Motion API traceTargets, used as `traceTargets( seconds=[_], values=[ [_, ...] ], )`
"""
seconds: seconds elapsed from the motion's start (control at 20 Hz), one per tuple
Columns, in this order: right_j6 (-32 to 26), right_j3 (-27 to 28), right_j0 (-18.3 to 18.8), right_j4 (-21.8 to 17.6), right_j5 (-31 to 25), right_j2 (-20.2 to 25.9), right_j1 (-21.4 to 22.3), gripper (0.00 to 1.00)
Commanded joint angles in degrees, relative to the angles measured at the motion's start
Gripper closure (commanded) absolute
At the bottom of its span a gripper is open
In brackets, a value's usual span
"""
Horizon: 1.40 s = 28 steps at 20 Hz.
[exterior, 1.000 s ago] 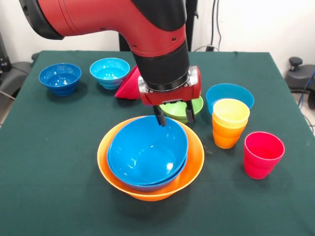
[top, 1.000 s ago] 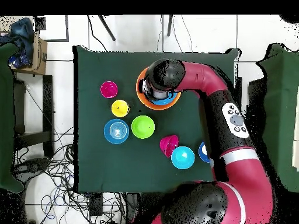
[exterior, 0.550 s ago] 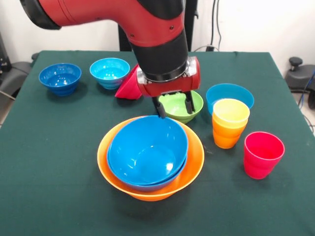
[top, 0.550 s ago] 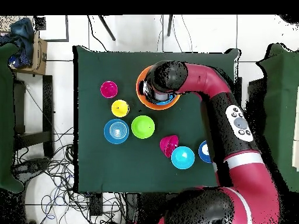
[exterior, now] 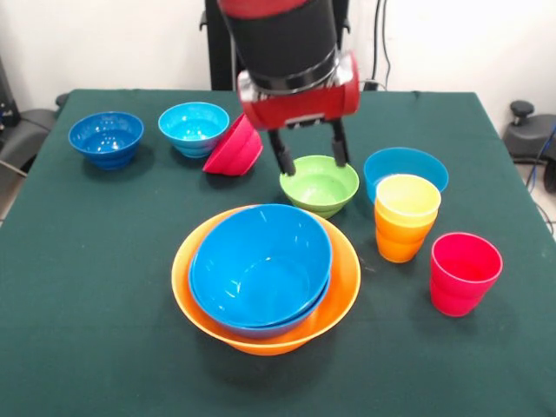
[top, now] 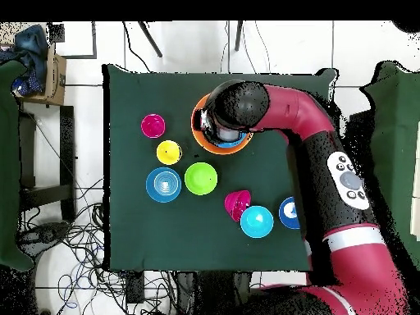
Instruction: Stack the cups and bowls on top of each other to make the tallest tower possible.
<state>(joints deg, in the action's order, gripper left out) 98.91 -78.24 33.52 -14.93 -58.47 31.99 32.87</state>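
Tower (exterior: 265, 282): near centre, 2 blue bowls nested in orange bowl (exterior: 339, 300).
Cups (exterior: 405, 217): right, yellow in orange; red cup (exterior: 465, 273) apart.
Gripper (exterior: 307, 149): open, empty, above tower.
Advice: move over green bowl, descend, pinch far rim.
Hidden: tower mostly under arm overhead.

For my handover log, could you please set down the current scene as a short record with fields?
tower: large glossy blue plastic bowl nested in the very large orange plastic bowl
end effector: open, empty, raised above the nested blue and orange bowls
cups: yellow plastic cup nested in an orange plastic cup; red plastic cup standing alone
tipped item: small red plastic bowl lying on its side
other bowls: dark-blue small bowl, light-blue small bowl, blue bowl behind the cups
surface: green cloth-covered table
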Motion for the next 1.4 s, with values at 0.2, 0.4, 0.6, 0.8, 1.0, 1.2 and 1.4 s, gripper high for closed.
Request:
traceTargets(
  seconds=[0.2, 0.4, 0.6, 0.8, 1.0, 1.2, 1.4],
  values=[
    [-1.52, -12.59, -2.38, -0.08, 0.07, 0.93, 4.81, 0.0],
    [-1.43, -14.27, -2.98, -1.39, 2.01, 0.45, 5.07, 0.0],
    [-1.25, -14.48, -3.74, -2.83, 3.36, -0.31, 4.21, 0.0],
    [-1.27, -15.07, -4.56, -4.62, 5.13, -1.08, 3.45, 0.0],
    [-1.02, -15.56, -5.53, -6.76, 7.03, -2.01, 2.63, 0.0],
    [-0.53, -16.04, -6.43, -9.02, 8.9, -2.86, 1.62, 0.0],
    [-0.21, -15.97, -7.28, -11.05, 10.15, -3.83, 0.63, 0.0]
  ],
)
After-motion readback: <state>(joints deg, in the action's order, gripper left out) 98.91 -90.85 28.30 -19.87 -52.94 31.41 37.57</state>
